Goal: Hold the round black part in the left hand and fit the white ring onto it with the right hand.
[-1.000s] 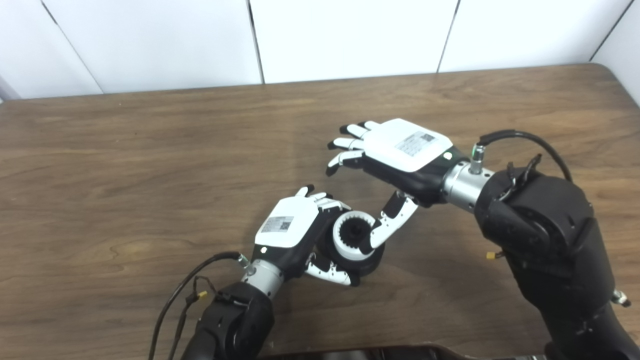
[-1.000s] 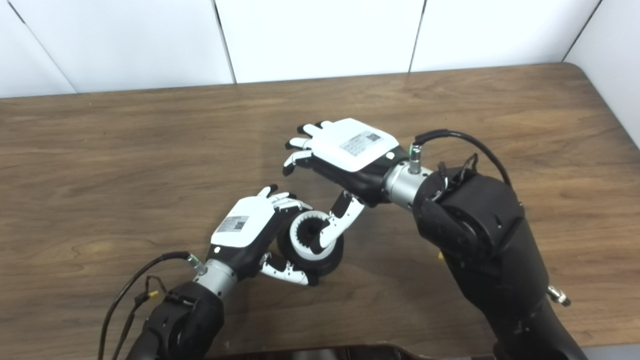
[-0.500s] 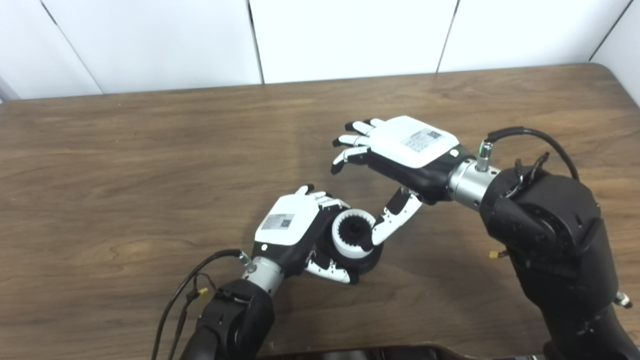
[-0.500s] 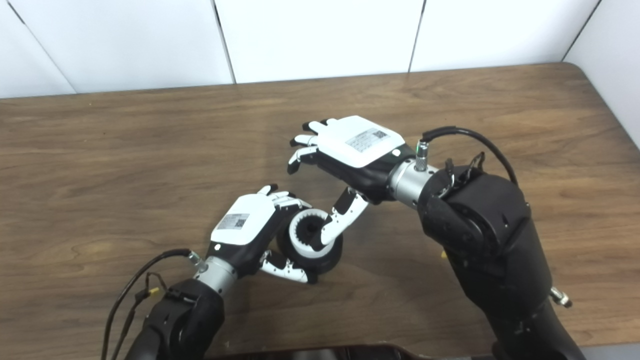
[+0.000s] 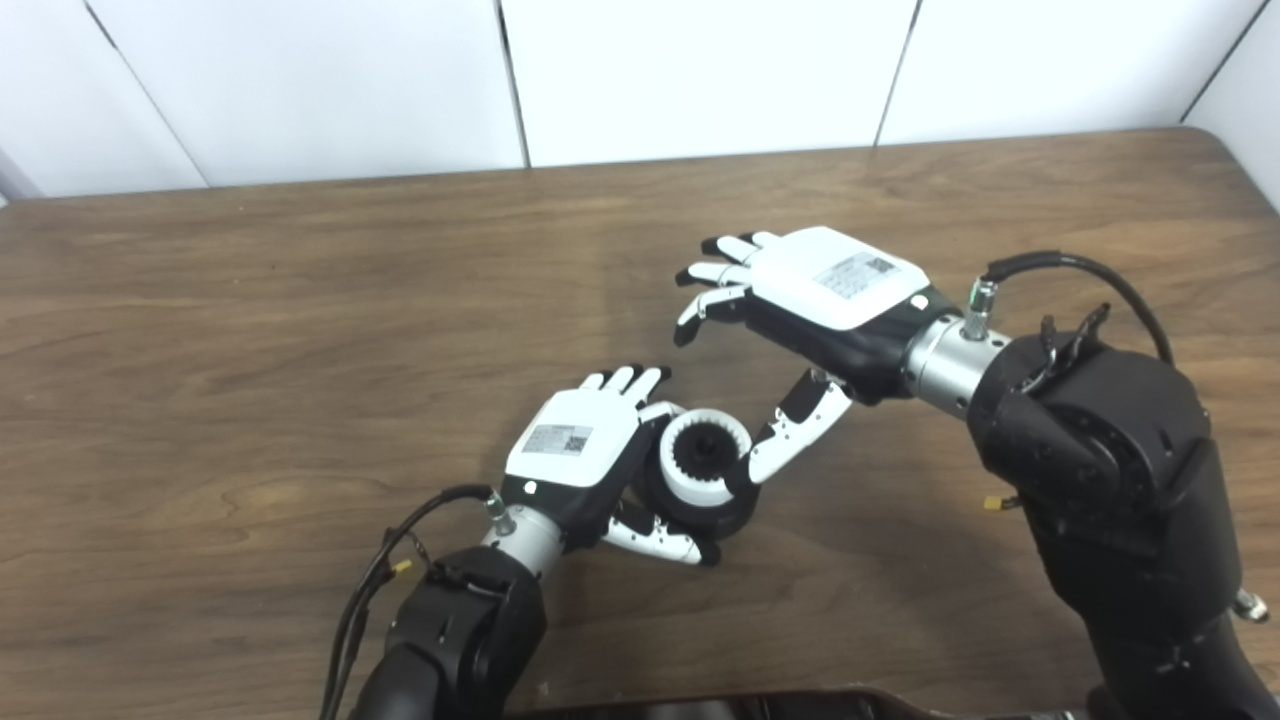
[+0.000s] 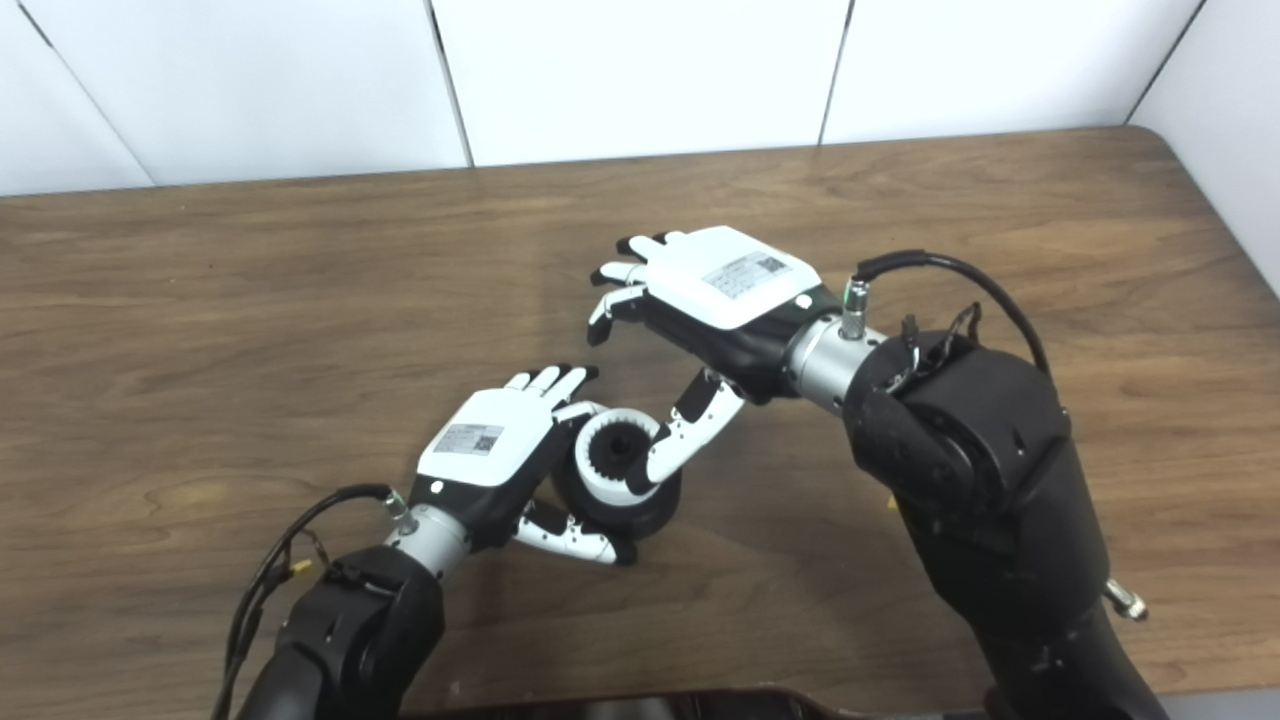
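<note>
The round black part point(image 5: 738, 512) lies on the table with the toothed white ring point(image 5: 698, 492) seated on top of it. My left hand point(image 5: 575, 450) is against the part's left side, fingers stretched out straight and apart, thumb lying along the part's near edge; it grips nothing. My right hand point(image 5: 820, 300) hovers open to the upper right, palm down. Its thumb point(image 5: 790, 445) reaches down and touches the ring's right rim, while its fingers point(image 5: 705, 300) curl in the air away from the part.
The brown wooden table point(image 5: 250, 330) spreads around both hands, ending at a white panelled wall behind and an edge at the far right point(image 6: 1215, 215). Loose cables point(image 5: 370, 590) hang from the left wrist. A dark body edge point(image 5: 700, 705) shows at the bottom.
My left hand's fingers have uncurled from the black part and now point straight out. My right hand has drifted slightly right and up, thumb still at the ring.
</note>
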Controlling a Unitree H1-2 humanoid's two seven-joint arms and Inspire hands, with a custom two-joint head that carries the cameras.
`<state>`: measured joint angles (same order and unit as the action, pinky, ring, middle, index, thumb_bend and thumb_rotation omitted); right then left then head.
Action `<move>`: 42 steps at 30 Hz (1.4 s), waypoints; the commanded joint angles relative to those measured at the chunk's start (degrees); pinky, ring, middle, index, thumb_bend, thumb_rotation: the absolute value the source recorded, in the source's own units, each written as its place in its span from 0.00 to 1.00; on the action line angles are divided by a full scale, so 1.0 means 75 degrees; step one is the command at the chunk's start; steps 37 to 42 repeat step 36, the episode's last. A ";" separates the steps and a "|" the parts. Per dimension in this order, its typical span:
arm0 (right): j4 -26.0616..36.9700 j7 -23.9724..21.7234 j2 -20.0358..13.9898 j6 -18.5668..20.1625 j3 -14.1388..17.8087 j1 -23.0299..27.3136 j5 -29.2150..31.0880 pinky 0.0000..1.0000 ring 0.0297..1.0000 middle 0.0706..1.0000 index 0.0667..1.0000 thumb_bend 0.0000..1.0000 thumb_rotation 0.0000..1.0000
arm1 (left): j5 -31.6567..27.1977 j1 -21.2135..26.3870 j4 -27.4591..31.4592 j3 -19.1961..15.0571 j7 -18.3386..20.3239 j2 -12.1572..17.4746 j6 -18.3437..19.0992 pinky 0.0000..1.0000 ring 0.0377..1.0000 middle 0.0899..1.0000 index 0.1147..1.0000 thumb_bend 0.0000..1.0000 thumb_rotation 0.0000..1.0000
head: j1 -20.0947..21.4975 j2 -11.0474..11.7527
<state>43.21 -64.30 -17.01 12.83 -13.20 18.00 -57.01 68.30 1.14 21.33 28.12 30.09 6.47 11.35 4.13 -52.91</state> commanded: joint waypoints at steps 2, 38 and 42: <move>0.0145 0.0207 -0.0032 -0.0037 0.0143 0.0122 -0.0039 1.00 1.00 0.93 0.74 1.00 0.54 | 0.0323 0.0106 0.0112 -0.0101 0.0358 -0.0003 0.0189 1.00 1.00 1.00 1.00 1.00 0.52 | 0.0007 -0.0004; 0.0268 0.0187 -0.0400 0.0198 0.0893 -0.0323 0.0300 1.00 1.00 0.94 0.79 1.00 0.53 | 0.0330 0.1366 0.2699 -0.2957 0.5021 0.0134 0.0670 1.00 1.00 1.00 1.00 1.00 0.51 | -0.0218 0.0204; 0.0268 0.0187 -0.0400 0.0198 0.0893 -0.0323 0.0300 1.00 1.00 0.94 0.79 1.00 0.53 | 0.0330 0.1366 0.2699 -0.2957 0.5021 0.0134 0.0670 1.00 1.00 1.00 1.00 1.00 0.51 | -0.0218 0.0204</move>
